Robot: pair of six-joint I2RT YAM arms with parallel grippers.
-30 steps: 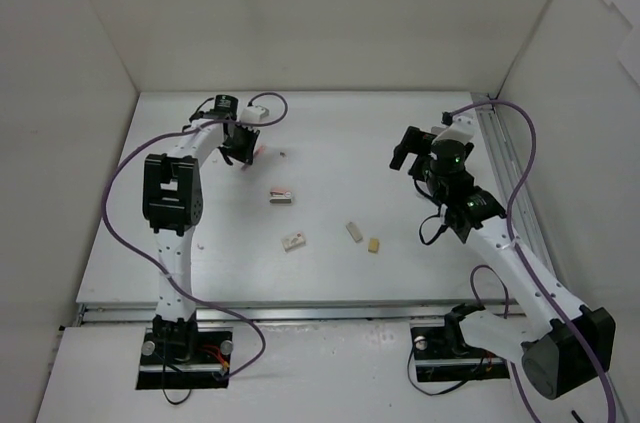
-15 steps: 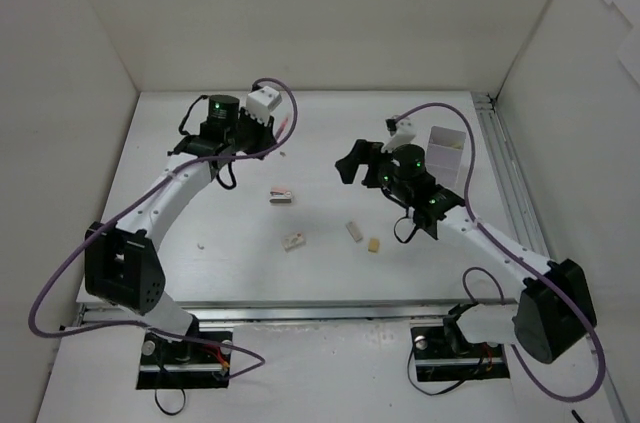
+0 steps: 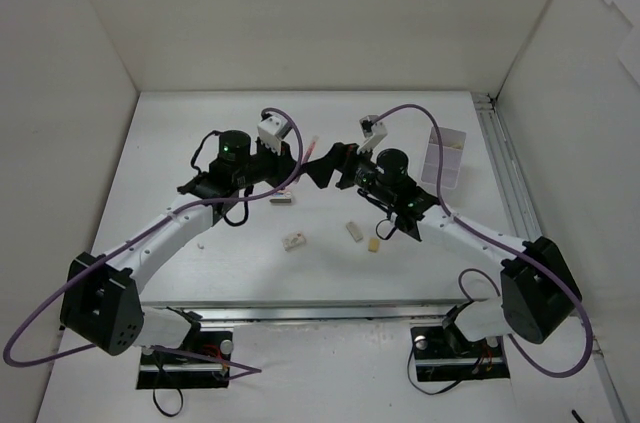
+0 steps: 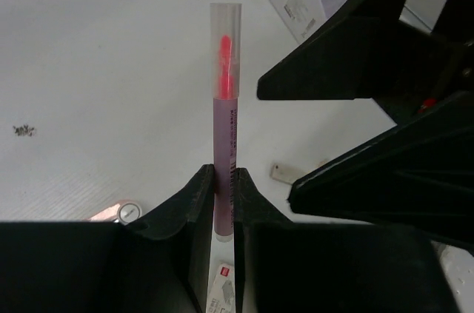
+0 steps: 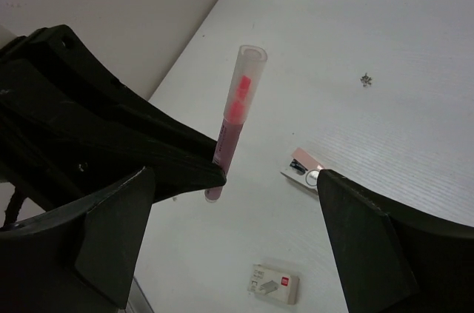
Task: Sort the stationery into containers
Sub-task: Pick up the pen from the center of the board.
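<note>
My left gripper (image 3: 296, 156) is shut on the lower end of a pink pen (image 3: 311, 147) and holds it above the table's middle; in the left wrist view the pen (image 4: 224, 109) sticks out forward from the gripper (image 4: 224, 174). My right gripper (image 3: 323, 165) is open, its fingers still short of the pen. In the right wrist view the pen (image 5: 235, 113) stands ahead of the wide-open fingers (image 5: 111, 243). The white bin (image 3: 445, 156) lies at the right. A white eraser with red label (image 3: 293, 240) and two beige erasers (image 3: 354, 231) lie on the table.
A small pink and silver item (image 3: 282, 198) lies under the left gripper and shows in the right wrist view (image 5: 304, 167). The second beige eraser (image 3: 373, 244) lies near the first. White walls enclose the table on three sides; a metal rail (image 3: 510, 183) runs along the right.
Both arms swung in to the table's middle. The left gripper carried the pink pen from the far left. The right gripper moved left from the bin and now faces the pen.
</note>
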